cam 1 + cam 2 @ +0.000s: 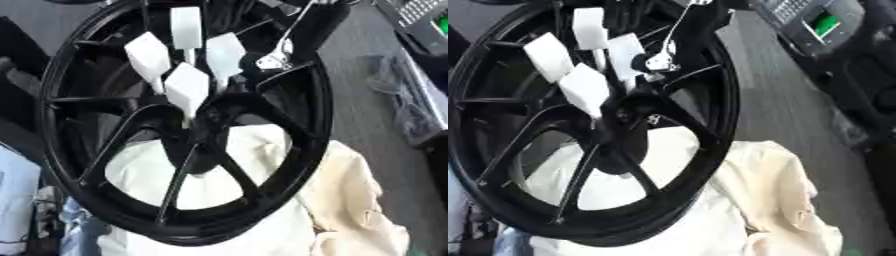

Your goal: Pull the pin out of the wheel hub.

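- Wheel (317, 125): black, spoked, fills most of the view; lower part rests on the cloth, upper rim reaches the far edge of the grey surface.
- Cloth (359, 200): cream, bunched under the wheel, toward the near right corner.
- Right hand (186, 87): white-tipped, over the upper spokes, pointing down at the hub (197, 150). Released or grasping: cannot tell.
- Pin (654, 119): only a small silver piece shows over the upper-right spokes, near the rim; contact with the hand unclear.
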Tool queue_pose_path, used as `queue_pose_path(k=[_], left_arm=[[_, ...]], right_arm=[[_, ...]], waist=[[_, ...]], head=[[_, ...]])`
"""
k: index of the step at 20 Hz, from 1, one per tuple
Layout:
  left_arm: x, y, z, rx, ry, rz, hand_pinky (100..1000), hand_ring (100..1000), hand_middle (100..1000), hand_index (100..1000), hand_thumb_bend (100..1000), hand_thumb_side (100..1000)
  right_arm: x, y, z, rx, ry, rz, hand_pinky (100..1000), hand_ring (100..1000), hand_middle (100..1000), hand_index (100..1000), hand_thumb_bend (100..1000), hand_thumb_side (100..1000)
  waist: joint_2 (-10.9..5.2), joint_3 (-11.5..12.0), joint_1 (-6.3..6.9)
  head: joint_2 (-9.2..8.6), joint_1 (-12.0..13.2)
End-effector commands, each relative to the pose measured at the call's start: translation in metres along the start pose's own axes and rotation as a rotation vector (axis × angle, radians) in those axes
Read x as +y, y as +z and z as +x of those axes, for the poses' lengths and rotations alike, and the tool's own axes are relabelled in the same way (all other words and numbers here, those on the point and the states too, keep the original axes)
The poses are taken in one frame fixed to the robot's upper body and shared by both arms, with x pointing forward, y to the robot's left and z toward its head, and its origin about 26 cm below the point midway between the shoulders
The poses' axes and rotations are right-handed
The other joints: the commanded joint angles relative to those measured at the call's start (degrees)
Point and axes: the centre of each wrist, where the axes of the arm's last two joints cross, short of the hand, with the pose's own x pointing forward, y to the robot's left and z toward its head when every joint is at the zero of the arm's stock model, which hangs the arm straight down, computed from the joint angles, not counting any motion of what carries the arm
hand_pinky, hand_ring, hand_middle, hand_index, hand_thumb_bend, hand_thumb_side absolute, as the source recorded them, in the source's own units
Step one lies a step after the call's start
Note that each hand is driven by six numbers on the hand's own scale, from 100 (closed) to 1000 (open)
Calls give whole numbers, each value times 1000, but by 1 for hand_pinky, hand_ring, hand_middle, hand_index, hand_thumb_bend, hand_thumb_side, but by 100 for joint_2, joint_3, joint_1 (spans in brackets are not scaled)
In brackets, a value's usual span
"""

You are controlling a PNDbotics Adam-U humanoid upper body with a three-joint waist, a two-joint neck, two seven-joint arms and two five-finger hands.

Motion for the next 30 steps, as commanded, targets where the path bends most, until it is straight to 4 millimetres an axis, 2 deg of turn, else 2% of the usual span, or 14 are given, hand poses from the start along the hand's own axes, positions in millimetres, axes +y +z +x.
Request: queue_pose_path(k=[1, 27, 30], left_arm=[[1, -3, 8, -30, 2, 0, 785, 803, 680, 731, 159, 880], [2, -1, 5, -20, 12, 9, 787, 803, 676, 727, 160, 884], [1, 0, 4, -16, 16, 8, 787, 803, 675, 727, 160, 885]], right_arm=[[-7, 6, -2, 20, 12, -33, 871, 801, 743, 835, 249, 253], [3, 0, -15, 43, 6, -1, 869, 795, 731, 825, 236, 291], [7, -3, -17, 52, -10, -4, 866, 790, 719, 816, 226, 270]], waist=[[-76, 22, 21], [-6, 126, 18], [18, 160, 15]], head=[[-75, -18], [-99, -76], [-112, -86]])
